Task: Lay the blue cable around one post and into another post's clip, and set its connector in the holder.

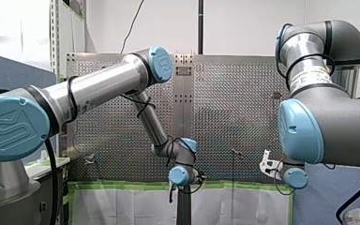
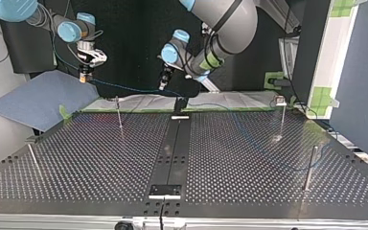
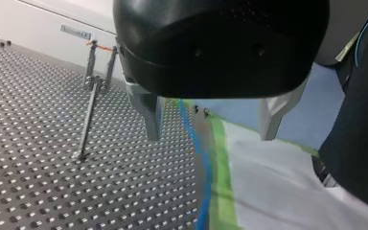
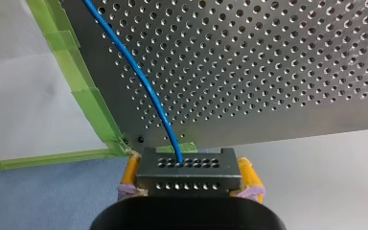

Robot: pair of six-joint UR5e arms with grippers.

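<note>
My right gripper (image 4: pixel 189 173) is shut, its yellow pads (image 4: pixel 130 173) clamping a black perforated connector (image 4: pixel 172 184). The blue cable (image 4: pixel 139 76) leaves the connector and runs out over the perforated table. In the top view my right gripper (image 2: pixel 83 75) hangs beyond the table's far edge at the left. From it the cable (image 2: pixel 129 87) sags across to my left gripper (image 2: pixel 163 85), near the far edge's middle. In the left wrist view the left gripper (image 3: pixel 211 136) is open, and the cable (image 3: pixel 201 163) passes below, between its metal fingers (image 3: pixel 151 117).
Thin posts stand on the table (image 2: pixel 91 158): one far left (image 2: pixel 119 114), one far right with a clip on top (image 2: pixel 281 115), one near right (image 2: pixel 309 168), one leaning at the near left (image 2: pixel 33 160). A small black and white fixture (image 2: pixel 165 190) sits at the near middle.
</note>
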